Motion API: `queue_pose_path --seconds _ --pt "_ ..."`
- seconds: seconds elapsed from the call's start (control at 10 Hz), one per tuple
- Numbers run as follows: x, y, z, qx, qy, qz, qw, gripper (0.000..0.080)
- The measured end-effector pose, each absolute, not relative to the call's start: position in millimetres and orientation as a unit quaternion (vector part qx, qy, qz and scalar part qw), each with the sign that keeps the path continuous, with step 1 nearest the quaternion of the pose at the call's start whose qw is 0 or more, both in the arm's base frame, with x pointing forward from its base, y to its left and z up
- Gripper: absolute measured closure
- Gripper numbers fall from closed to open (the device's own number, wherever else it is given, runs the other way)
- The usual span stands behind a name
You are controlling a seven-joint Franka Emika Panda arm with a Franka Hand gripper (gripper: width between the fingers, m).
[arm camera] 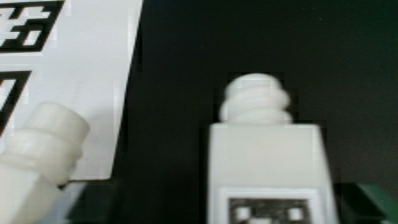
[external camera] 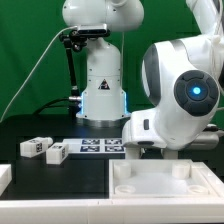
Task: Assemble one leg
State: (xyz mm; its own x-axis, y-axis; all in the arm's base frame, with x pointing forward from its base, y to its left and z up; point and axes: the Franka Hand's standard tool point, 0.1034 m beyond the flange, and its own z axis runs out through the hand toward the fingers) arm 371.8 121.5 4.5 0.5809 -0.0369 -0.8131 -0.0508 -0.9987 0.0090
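Grabbing the leg (external camera: 57, 153) at the exterior view's left could bump the other leg (external camera: 33, 147) beside it; claw hidden, can't tell its grip.

Left of middle in the exterior view, two legs sit side by side on the table (external camera: 70, 175): the first leg (external camera: 33, 147) is nearer the left edge, the second leg (external camera: 57, 153) just beside it and close against the marker board (external camera: 100, 147) at centre frame. Behind that board stands the robot base (external camera: 100, 85). The arm (external camera: 185, 95) fills the right side, above the large square piece (external camera: 165, 180) across the lower right. In the wrist view, one leg lies on bare table beside the board, while the other overlaps its edge.
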Motion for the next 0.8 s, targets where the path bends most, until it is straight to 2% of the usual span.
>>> queue_pose_path --seconds 0.1,0.2,0.8 --pt "371.8 121.5 4.5 -0.889 0.025 0.457 0.008 0.0424" --pt "371.8 121.5 4.5 -0.889 0.025 0.457 0.008 0.0512" --pt "373.0 121.4 5.4 -0.889 0.024 0.457 0.007 0.0512"
